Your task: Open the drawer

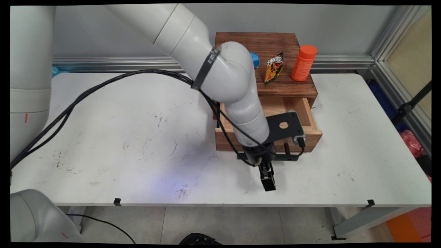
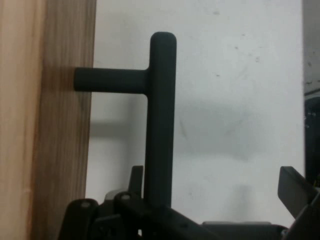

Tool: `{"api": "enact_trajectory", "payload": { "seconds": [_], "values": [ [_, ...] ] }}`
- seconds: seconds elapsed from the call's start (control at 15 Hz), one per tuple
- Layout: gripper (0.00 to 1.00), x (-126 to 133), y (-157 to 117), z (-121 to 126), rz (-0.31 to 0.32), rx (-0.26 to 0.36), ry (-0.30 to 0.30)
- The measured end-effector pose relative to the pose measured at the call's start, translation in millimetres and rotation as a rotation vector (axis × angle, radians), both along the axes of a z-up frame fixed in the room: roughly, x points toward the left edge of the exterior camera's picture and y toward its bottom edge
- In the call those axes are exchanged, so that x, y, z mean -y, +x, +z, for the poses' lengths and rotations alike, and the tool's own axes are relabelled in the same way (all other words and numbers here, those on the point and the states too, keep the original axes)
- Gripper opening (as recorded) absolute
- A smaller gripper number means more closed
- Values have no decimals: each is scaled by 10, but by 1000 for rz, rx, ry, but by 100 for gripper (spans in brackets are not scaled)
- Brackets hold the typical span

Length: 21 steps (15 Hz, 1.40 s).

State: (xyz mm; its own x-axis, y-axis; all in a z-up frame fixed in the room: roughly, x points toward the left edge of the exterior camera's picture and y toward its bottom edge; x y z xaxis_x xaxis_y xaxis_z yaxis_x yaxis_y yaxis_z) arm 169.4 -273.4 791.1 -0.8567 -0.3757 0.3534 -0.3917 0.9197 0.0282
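A wooden box (image 1: pixel 275 44) stands at the table's back, and its drawer (image 1: pixel 311 132) is pulled out toward the near side. A black bar handle (image 1: pixel 287 157) sticks out from the drawer front (image 2: pixel 45 125). My gripper (image 1: pixel 267 184) hangs just in front of the drawer, pointing down at the table. In the hand view the handle (image 2: pixel 161 100) runs between the fingers of my gripper (image 2: pixel 212 176), close to the left fingertip (image 2: pixel 136 175) and well away from the right one. The gripper is open and holds nothing.
On top of the box stand an orange bottle (image 1: pixel 304 63) and a yellow snack packet (image 1: pixel 274 68); a blue thing (image 1: pixel 255 59) peeks out behind the arm. Black cables (image 1: pixel 103 86) trail across the white table (image 1: pixel 103 137). The table's front edge lies close below the gripper.
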Motion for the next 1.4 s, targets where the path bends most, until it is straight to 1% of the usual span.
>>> {"api": "enact_trajectory", "payload": {
  "seconds": [1.4],
  "values": [
    [100,-908,-291,55,-33,4,-8]
  ]
}}
